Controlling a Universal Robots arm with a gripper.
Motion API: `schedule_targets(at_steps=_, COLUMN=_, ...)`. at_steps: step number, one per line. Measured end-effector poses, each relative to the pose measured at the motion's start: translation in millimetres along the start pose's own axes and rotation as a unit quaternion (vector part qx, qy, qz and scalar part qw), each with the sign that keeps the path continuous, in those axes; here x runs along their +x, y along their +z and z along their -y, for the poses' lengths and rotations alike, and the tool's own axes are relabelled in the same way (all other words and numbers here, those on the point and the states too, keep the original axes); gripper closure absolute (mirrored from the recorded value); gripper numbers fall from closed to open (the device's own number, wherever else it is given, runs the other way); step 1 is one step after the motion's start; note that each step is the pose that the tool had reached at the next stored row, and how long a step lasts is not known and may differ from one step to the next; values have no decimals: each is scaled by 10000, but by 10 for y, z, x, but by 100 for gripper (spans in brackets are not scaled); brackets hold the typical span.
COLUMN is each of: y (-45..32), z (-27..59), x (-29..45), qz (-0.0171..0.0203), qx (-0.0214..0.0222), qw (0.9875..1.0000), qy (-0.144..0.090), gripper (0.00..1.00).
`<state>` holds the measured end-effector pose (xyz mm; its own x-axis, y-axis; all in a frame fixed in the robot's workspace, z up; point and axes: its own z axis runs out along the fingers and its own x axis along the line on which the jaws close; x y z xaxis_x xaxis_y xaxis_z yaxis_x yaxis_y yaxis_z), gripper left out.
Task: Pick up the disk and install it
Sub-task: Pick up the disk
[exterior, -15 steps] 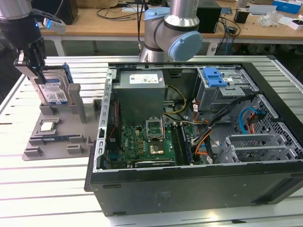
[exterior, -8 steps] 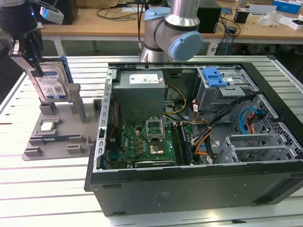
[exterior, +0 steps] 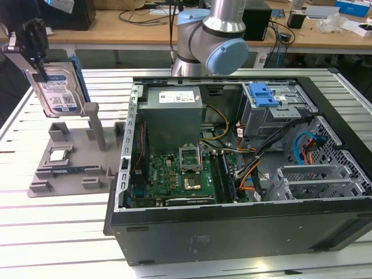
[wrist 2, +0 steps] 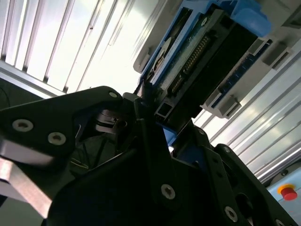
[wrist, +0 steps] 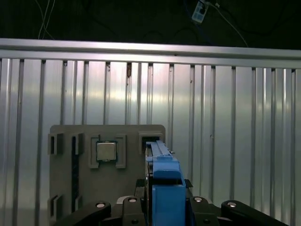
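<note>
The disk (exterior: 58, 90), a silver hard drive with a blue-and-white label and blue rails, hangs upright in the air at the exterior view's far left, above the grey fixture (exterior: 70, 157). My gripper (exterior: 39, 64) is shut on its upper part. The second wrist view shows the disk's connector edge (wrist 2: 195, 56) clamped between the black fingers (wrist 2: 150, 141). In the first wrist view the disk's blue rail (wrist: 164, 183) runs edge-on out of the gripper (wrist: 162, 209), over the fixture (wrist: 127, 183).
A small square silver chip (exterior: 58, 154) (wrist: 106, 151) sits in the fixture. To the exterior view's right lies the open computer case (exterior: 232, 226), with a motherboard, cables and a drive bay with a blue latch (exterior: 264, 93). The arm's base (exterior: 209, 35) stands behind it.
</note>
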<state>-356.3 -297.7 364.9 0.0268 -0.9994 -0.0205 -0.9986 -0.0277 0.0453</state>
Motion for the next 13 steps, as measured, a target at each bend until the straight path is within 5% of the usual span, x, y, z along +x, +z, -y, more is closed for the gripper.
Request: schedule_targets(at_steps=13, y=-321, z=-14, x=-35, qz=0, qx=0, qw=10000, qy=0, gripper=63)
